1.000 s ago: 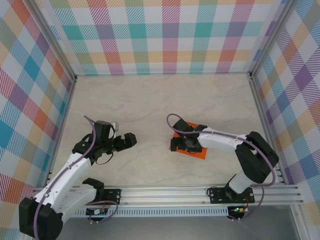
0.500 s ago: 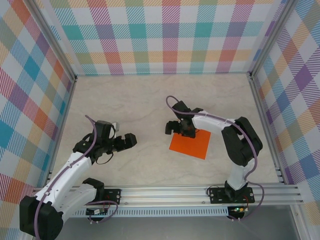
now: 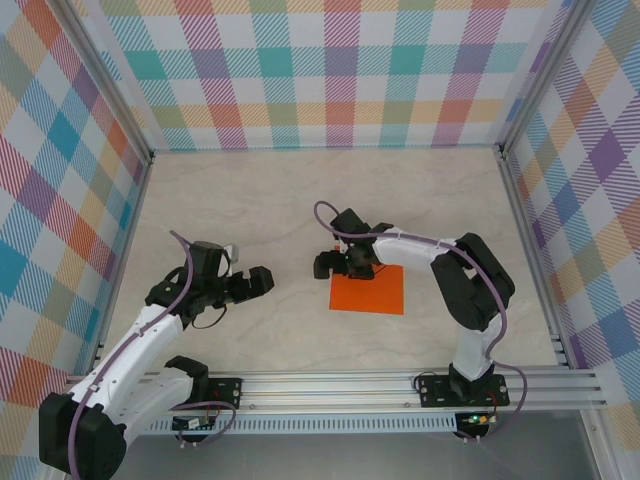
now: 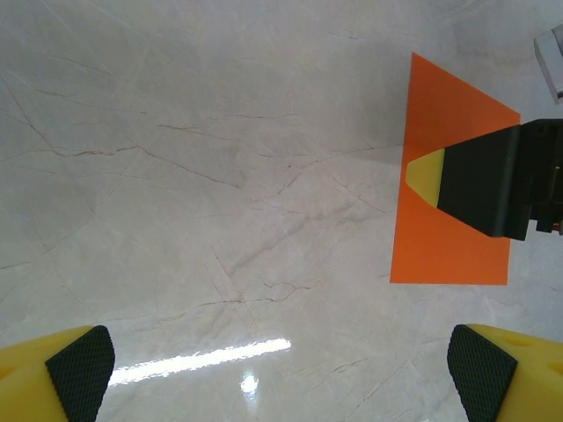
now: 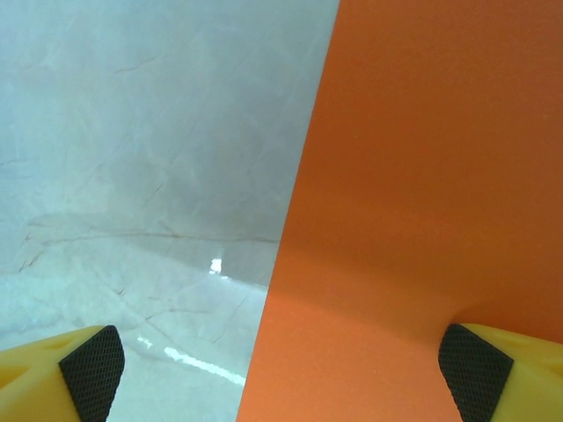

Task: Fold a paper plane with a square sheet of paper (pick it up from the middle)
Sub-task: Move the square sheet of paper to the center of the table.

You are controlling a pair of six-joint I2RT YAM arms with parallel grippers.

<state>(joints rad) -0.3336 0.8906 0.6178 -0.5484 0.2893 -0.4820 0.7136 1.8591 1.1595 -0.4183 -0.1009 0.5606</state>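
Flat orange sheet on the table (image 3: 250,215), no fold made yet
The square sheet of paper (image 3: 372,293) lies right of centre. It looks light, limp and hard to pinch, so grip its middle. The right claw (image 3: 325,265) hovers wide open at its left edge, and the left claw (image 3: 264,279) gapes empty, well apart.

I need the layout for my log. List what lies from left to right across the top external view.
left plaid wall → left gripper → right gripper, straddling the sheet's left edge → square sheet of paper → right plaid wall
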